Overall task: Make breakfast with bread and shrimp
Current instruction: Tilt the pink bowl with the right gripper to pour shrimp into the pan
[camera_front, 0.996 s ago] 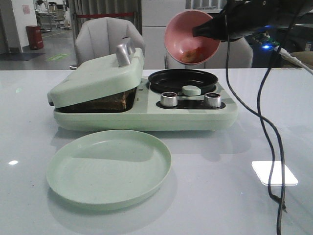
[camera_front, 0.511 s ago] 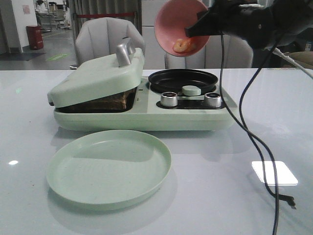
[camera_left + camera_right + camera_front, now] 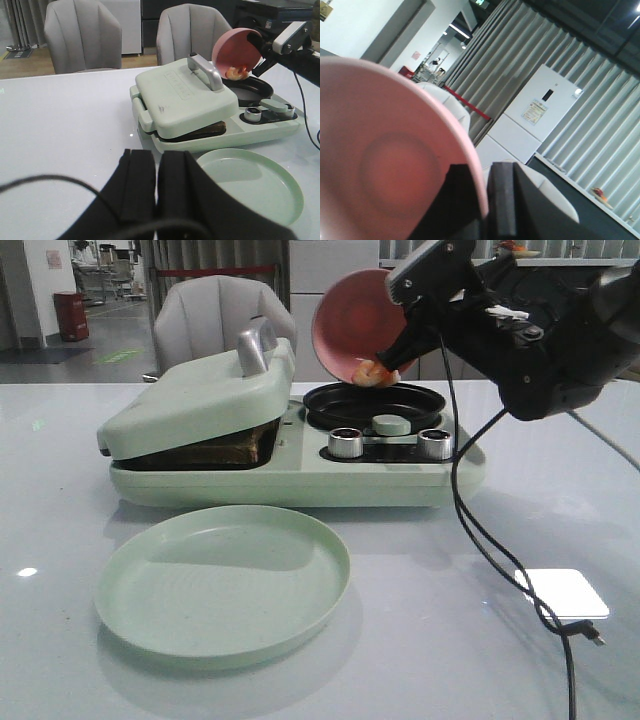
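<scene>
On the desk [image 3: 90,660] we see the breakfast maker [image 3: 290,470], its lid lowered on the bread [image 3: 235,448]. Near it lies a green plate [image 3: 222,583]. Our right arm's fingers [image 3: 385,352] pinch the rim of a pink bowl [image 3: 350,315], tipped steeply above the round black pan [image 3: 373,403]; shrimp [image 3: 368,371] sits at its lower lip. Our left fingers [image 3: 156,186] are pressed together, holding nothing.

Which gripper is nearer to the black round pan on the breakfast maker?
The right. The right gripper holds the pink bowl tipped just above the black pan. The left gripper sits well back from the breakfast maker, shut and holding nothing.
</scene>
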You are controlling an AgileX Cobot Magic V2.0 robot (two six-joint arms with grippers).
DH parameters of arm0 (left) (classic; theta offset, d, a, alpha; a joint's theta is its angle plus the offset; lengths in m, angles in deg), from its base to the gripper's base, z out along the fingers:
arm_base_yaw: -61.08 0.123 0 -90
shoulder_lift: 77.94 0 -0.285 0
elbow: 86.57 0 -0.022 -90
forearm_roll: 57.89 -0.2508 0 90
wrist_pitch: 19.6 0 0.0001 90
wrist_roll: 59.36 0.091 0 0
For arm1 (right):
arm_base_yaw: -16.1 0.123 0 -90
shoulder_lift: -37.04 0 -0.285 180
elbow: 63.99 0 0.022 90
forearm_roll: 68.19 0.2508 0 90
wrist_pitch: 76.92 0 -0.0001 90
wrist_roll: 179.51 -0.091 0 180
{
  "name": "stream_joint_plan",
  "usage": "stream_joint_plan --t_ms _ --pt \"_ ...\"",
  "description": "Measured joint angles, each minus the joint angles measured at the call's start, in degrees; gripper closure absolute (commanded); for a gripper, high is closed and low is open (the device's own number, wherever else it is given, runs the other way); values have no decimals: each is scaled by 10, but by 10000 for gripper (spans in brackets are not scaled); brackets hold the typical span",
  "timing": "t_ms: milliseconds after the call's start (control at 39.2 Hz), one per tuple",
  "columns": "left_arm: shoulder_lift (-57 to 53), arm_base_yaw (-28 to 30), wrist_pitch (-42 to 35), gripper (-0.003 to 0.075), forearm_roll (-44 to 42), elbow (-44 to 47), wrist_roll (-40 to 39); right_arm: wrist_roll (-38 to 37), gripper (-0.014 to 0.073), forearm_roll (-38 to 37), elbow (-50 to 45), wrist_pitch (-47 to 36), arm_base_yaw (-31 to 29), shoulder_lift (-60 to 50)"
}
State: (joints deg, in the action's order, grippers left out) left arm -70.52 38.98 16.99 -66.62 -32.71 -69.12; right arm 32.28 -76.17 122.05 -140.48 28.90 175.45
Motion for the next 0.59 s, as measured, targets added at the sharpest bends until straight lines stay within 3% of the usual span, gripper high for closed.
stream_joint_plan --t_ms 281,587 --pt "0 0 0 606 0 0 0 66 471 3 -47 -9 -3 -6" --pt "0 0 0 606 0 0 0 74 471 15 -47 -9 -3 -32"
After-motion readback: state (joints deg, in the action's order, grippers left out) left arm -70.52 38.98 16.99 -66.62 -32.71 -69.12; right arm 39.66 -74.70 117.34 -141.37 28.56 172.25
